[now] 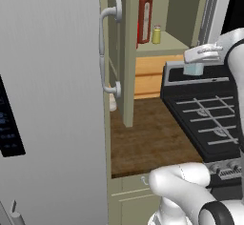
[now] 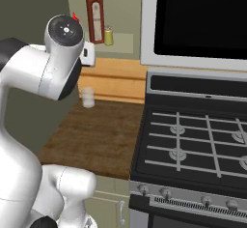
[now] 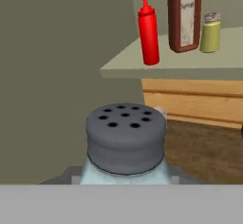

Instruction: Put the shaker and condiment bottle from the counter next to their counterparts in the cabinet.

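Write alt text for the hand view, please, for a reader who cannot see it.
The gripper holds the shaker close up, grey holed cap on top. Beyond, on the cabinet shelf, the condiment bottle stands left of a tall dark red bottle and a small yellow shaker.

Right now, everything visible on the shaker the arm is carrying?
The shaker is squat, with a pale blue-grey translucent body and a darker grey domed cap pierced by round holes. It stands upright, close to the hand camera, its lower body out of frame, held off the counter in the shut gripper. In the left base view it shows as a pale block under the hand, above the stove's back edge. It has not reached the cabinet shelf.
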You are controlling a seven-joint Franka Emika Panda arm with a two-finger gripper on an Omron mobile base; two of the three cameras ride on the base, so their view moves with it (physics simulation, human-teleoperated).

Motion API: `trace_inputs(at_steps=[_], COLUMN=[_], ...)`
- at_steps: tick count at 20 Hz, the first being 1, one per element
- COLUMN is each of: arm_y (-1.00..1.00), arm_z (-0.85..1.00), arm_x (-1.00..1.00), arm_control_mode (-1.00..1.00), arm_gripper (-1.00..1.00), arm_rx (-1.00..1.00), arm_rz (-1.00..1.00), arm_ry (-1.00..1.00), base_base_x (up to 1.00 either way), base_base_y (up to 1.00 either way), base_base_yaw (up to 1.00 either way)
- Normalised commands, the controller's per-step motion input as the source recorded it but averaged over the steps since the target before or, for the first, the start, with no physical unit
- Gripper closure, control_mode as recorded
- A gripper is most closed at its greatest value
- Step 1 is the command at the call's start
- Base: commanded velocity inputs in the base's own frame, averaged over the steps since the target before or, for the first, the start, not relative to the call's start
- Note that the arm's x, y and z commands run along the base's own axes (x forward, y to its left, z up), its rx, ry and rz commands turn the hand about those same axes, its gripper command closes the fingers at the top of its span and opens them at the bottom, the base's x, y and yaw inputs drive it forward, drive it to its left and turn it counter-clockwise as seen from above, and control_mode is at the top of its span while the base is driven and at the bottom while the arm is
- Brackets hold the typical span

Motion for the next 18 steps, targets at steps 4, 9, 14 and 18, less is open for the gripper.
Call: trace_inputs(at_steps=[4, 9, 14, 18], arm_y=[0.00, 0.00, 0.00, 0.00], arm_z=[0.00, 0.00, 0.00, 0.00], arm_x=[0.07, 0.13, 0.36, 0.36], arm_control_mode=[-1.00, -1.00, -1.00, -1.00], arm_gripper=[1.00, 1.00, 1.00, 1.00], arm_rx=[-0.15, -0.05, -0.01, 0.00], arm_rz=[-0.04, -0.15, -0.30, -0.31], arm_ry=[-0.11, -0.03, 0.00, 0.00], base_base_x=[0.00, 0.00, 0.00, 0.00], base_base_y=[0.00, 0.00, 0.00, 0.00], base_base_yaw=[0.00, 0.00, 0.00, 0.00])
